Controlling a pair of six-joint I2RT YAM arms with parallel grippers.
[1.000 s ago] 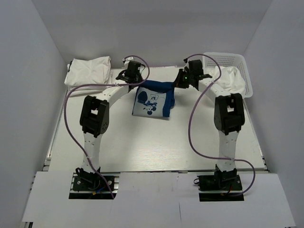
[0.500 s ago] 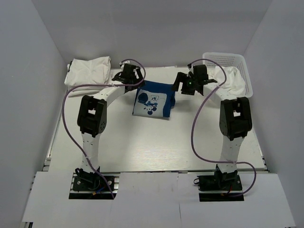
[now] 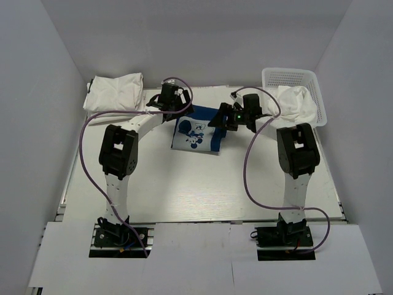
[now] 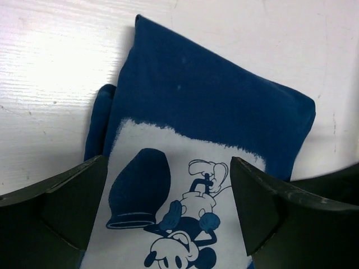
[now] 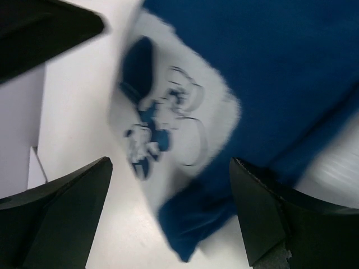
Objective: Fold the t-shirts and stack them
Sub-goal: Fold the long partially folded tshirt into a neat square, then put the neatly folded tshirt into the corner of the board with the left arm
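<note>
The royal blue t-shirt (image 3: 198, 131) lies folded on the table at the centre back, its white cartoon print (image 4: 179, 207) facing up. My left gripper (image 3: 177, 109) hovers over its back left corner, open, with the shirt (image 4: 219, 106) below the empty jaws. My right gripper (image 3: 222, 118) hangs open over the shirt's right edge; in the blurred right wrist view the blue cloth (image 5: 269, 67) sits under it, not held. A white t-shirt (image 3: 114, 91) lies folded at the back left. Another white t-shirt (image 3: 297, 102) drapes out of the basket.
The white mesh basket (image 3: 290, 76) stands at the back right corner. Purple cables loop off both arms over the table (image 3: 202, 184). Grey walls close in the left, right and back sides.
Both grippers have gone from shut to open and released the blue t-shirt. The right gripper swung out to the right, then came back low over the shirt's right edge.
</note>
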